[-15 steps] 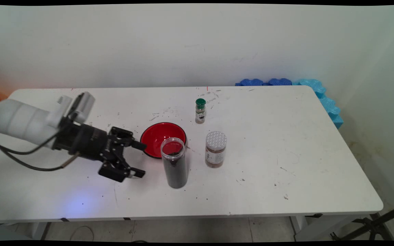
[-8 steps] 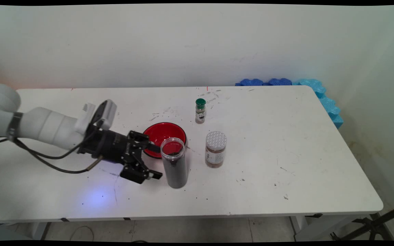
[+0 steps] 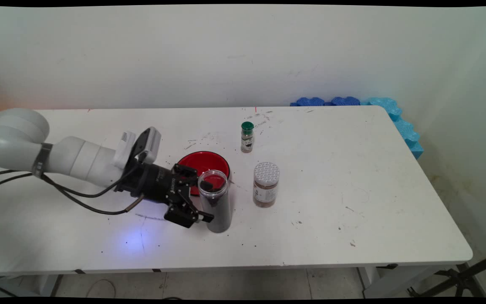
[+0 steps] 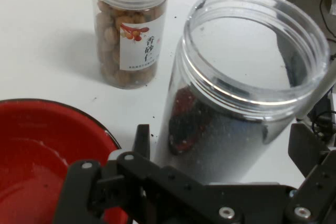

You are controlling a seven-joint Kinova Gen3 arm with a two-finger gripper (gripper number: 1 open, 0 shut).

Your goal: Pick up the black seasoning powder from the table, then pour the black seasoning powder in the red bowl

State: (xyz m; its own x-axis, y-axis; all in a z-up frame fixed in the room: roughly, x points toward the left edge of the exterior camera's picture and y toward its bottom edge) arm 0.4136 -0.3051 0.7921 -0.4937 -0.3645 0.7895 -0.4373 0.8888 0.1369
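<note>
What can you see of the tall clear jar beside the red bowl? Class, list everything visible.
The tall clear jar is a see-through plastic cylinder standing upright on the white table, lidless, its wide threaded mouth open. Dark grains fill most of it, leaving the top empty. The red bowl sits just behind it, a nut jar to its right. The open claw straddles it, fingers on either side; contact cannot be told.

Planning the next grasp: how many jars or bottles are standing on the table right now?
3: the open clear jar between the gripper's open fingers, the nut jar right of it, the green-capped bottle farther back.
</note>
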